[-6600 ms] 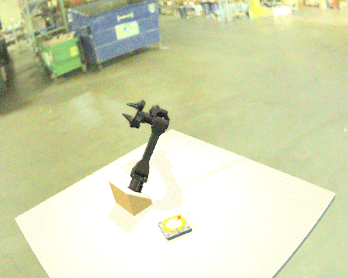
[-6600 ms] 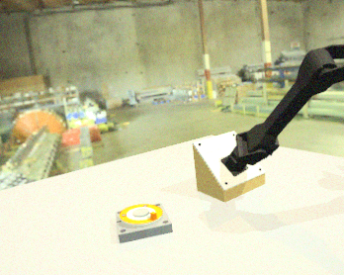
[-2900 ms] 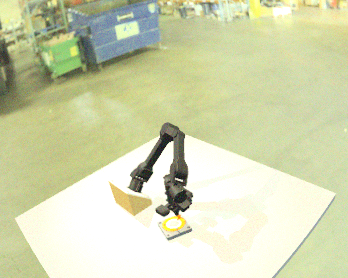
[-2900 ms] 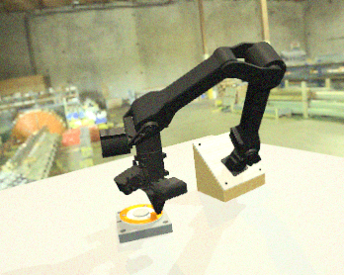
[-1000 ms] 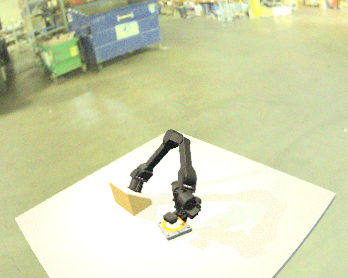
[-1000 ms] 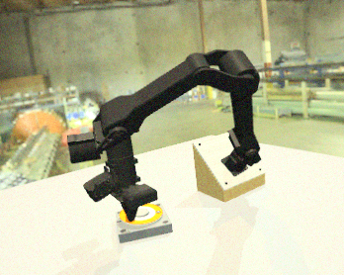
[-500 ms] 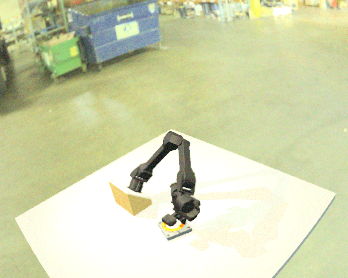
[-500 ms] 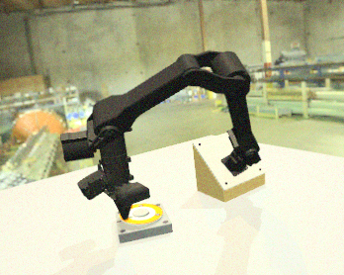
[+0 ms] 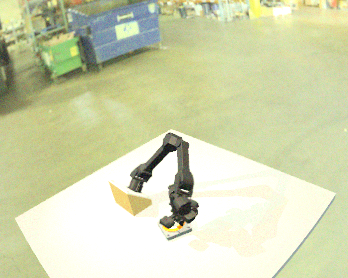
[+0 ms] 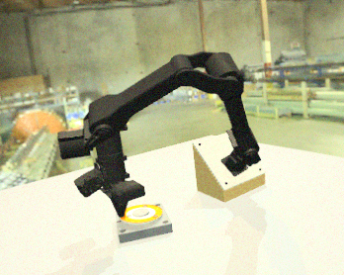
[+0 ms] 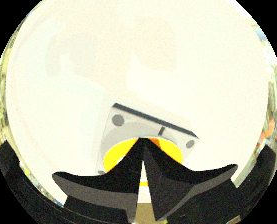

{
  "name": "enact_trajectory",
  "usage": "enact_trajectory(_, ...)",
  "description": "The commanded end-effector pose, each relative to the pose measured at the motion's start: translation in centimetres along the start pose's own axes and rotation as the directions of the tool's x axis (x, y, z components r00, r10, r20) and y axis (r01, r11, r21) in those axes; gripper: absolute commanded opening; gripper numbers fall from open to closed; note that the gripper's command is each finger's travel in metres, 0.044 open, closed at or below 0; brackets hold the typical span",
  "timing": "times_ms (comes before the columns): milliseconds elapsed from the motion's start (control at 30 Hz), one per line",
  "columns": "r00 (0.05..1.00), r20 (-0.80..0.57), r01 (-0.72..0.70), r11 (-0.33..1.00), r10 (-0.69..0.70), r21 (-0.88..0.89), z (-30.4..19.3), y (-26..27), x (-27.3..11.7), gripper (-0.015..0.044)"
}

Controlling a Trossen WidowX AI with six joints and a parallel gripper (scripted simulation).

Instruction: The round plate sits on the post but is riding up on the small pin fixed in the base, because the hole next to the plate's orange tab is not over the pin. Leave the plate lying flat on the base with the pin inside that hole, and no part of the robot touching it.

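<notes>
The round plate point(image 9: 170, 230) point(image 10: 157, 214) point(image 11: 120, 155) has a yellow ring and a white middle and sits on the grey square base point(image 9: 172, 237) point(image 10: 148, 233) point(image 11: 134, 121). The round post point(image 10: 140, 212) shows at the plate's middle. The orange tab point(image 9: 180, 227) point(image 11: 155, 142) is partly hidden by the fingertips in the wrist view. My gripper point(image 10: 122, 215) point(image 11: 142, 141) is shut with nothing held, pointing down, its tips at the plate's edge close beside the tab. I cannot tell whether they touch it. The pin and the hole by the tab are hidden, and any plate tilt is too small to judge.
A wooden wedge block point(image 9: 134, 204) point(image 10: 209, 184) with a white sloping face carries the arm's foot, apart from the grey base. Both stand on a white table top point(image 9: 79, 225) point(image 10: 53, 218). The arm arches high from the wedge over to the plate.
</notes>
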State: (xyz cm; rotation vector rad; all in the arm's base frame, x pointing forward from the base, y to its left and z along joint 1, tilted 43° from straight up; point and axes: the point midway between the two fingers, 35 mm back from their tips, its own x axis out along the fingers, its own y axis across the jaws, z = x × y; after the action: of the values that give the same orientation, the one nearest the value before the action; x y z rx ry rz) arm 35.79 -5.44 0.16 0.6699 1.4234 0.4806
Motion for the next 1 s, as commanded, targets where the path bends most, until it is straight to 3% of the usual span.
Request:
enact_trajectory(0, 1.000, -0.002, 0.004, 1.000, -0.004, 0.000, 0.0, -0.6, 0.0, 0.0000)
enact_trajectory(267, 1.000, -0.002, 0.004, 1.000, -0.004, 0.000, 0.0, -1.1, 0.2, 0.0000)
enact_trajectory(567, 1.000, -0.002, 0.005, 1.000, -0.005, 0.000, -0.2, -0.9, -4.2, 0.0000)
enact_trajectory(967, 1.000, 0.000, 0.002, 1.000, -0.002, 0.005, -0.1, -0.9, -3.6, 0.0000)
